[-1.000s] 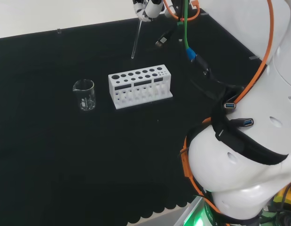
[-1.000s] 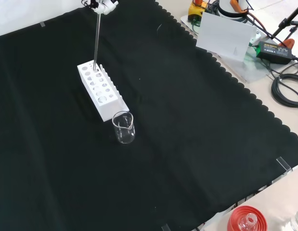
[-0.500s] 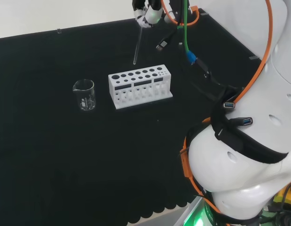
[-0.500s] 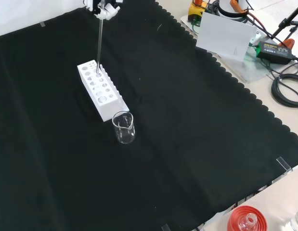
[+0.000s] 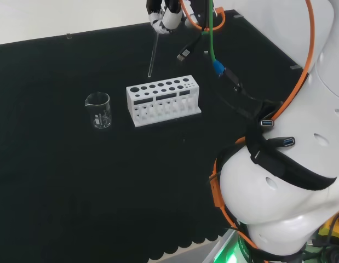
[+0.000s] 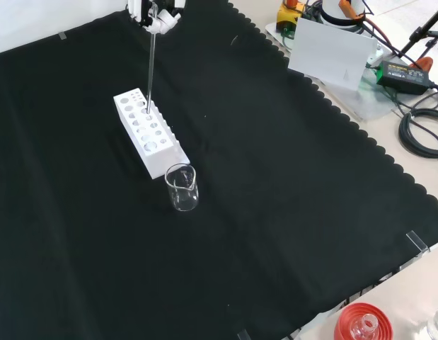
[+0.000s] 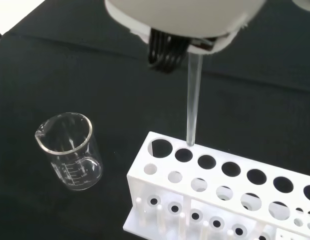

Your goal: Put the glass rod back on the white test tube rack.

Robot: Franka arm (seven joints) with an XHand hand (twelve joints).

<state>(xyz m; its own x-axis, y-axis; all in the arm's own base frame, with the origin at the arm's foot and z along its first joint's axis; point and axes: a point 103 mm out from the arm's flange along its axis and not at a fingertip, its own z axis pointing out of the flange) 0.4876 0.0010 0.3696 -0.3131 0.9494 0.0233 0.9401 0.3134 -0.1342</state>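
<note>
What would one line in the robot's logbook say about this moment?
hand: shut on glass rod | rod: upright, tip just above a hole of white test tube rack | beaker: untouched beside rack | step: not yet inserted

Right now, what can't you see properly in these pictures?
- Hand: cut off by the top edge in head view, so the fingers' hold on the rod is unclear.
- Rod tip: wrist view can't settle whether it is inside a rack hole or just above.
- Beaker: contents unclear, clear glass.

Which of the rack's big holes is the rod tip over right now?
The glass rod tip hangs over the second big hole from the beaker end of the white rack, back row in the wrist view; the end hole stays clear.
</note>
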